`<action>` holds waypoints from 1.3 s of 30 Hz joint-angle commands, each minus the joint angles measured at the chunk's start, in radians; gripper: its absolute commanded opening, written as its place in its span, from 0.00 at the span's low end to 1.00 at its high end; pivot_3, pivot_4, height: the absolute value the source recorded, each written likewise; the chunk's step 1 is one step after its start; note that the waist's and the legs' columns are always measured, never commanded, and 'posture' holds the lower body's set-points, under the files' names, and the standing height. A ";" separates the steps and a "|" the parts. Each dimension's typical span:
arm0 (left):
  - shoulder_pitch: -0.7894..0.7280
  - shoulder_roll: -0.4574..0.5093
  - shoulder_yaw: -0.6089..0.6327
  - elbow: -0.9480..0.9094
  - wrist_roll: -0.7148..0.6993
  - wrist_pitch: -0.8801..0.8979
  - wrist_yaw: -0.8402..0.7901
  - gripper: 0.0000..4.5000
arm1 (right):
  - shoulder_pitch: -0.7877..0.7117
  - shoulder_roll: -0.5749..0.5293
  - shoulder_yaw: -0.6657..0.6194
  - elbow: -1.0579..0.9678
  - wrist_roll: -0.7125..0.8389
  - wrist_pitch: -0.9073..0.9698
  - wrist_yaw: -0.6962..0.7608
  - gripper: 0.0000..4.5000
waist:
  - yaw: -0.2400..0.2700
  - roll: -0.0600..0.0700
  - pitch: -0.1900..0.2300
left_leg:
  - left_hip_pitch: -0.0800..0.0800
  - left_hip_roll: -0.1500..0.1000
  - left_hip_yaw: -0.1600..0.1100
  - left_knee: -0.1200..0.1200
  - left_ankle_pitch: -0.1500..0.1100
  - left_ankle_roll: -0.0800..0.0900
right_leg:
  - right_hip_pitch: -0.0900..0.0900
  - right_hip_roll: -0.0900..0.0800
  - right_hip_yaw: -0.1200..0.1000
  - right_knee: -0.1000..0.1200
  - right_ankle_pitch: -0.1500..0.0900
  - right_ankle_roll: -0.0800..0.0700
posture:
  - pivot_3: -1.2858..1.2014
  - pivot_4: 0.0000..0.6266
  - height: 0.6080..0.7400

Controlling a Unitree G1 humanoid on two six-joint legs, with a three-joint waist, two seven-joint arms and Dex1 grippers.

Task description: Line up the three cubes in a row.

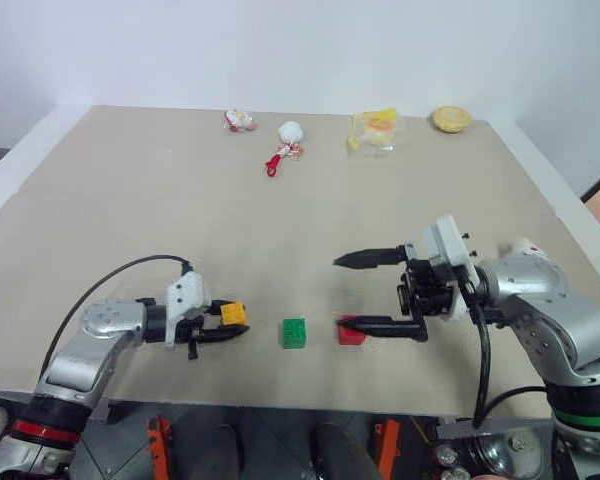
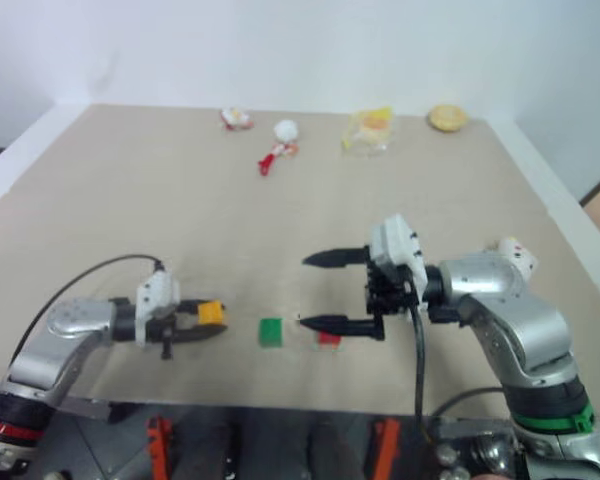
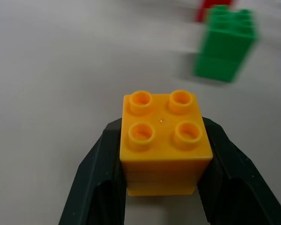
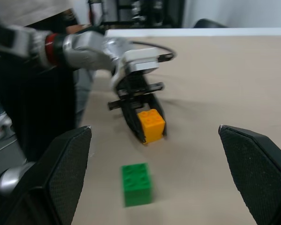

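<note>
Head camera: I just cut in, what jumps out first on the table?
The left gripper is shut on the orange-yellow cube near the front edge of the table. The green cube and red cube sit side by side just beyond it toward the robot's right. The right gripper hangs wide open over the red cube, while small toys and snacks lie along the far edge.

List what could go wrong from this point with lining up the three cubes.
1. The left gripper is shut on the orange-yellow cube, close to the green cube; setting it down carelessly may knock the green one out of line.
2. The open right gripper has its lower finger beside the red cube; a stray sweep might push it away.
</note>
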 commanded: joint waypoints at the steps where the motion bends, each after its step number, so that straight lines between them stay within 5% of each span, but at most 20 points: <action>1: -0.038 -0.008 -0.042 0.038 0.028 -0.044 -0.051 0.30 | 0.017 -0.029 -0.032 -0.061 0.006 -0.020 0.000 1.00 | 0.000 0.000 0.000 | 0.000 0.000 0.000 0.001 0.000 0.000 | 0.000 0.000 0.000 0.000 0.000 0.000 | 0.52 0.24 0.98; 28: -0.034 0.010 -0.061 0.102 0.032 -0.118 -0.165 0.30 | 0.058 -0.056 -0.034 -0.075 0.010 -0.026 -0.020 1.00 | 0.001 0.000 0.000 | 0.000 -0.001 0.001 0.001 0.000 0.000 | 0.001 -0.002 0.000 0.000 0.000 0.001 | 0.52 0.24 0.98; 30: -0.033 0.010 -0.062 0.104 0.033 -0.121 -0.166 0.54 | 0.059 -0.057 -0.033 -0.073 0.009 -0.027 -0.018 1.00 | 0.001 0.000 0.000 | 0.000 -0.001 0.001 0.001 0.000 0.000 | 0.001 -0.002 0.000 0.000 0.000 0.001 | 0.52 0.24 0.98; 36: -0.032 0.006 -0.049 0.075 0.011 -0.127 -0.193 0.99 | 0.060 -0.058 -0.030 -0.065 0.006 -0.030 -0.015 1.00 | 0.000 0.000 0.000 | 0.000 0.000 0.001 0.002 0.000 0.000 | 0.001 -0.001 0.000 0.000 0.000 0.001 | 0.52 0.24 0.98; 39: -0.039 0.004 -0.036 0.059 -0.004 -0.124 -0.193 1.00 | 0.061 -0.059 -0.031 -0.063 0.005 -0.030 -0.014 1.00 | 0.001 0.000 0.000 | 0.000 0.000 0.001 0.002 0.000 0.000 | 0.001 -0.002 0.000 0.000 0.000 0.001 | 0.52 0.24 0.98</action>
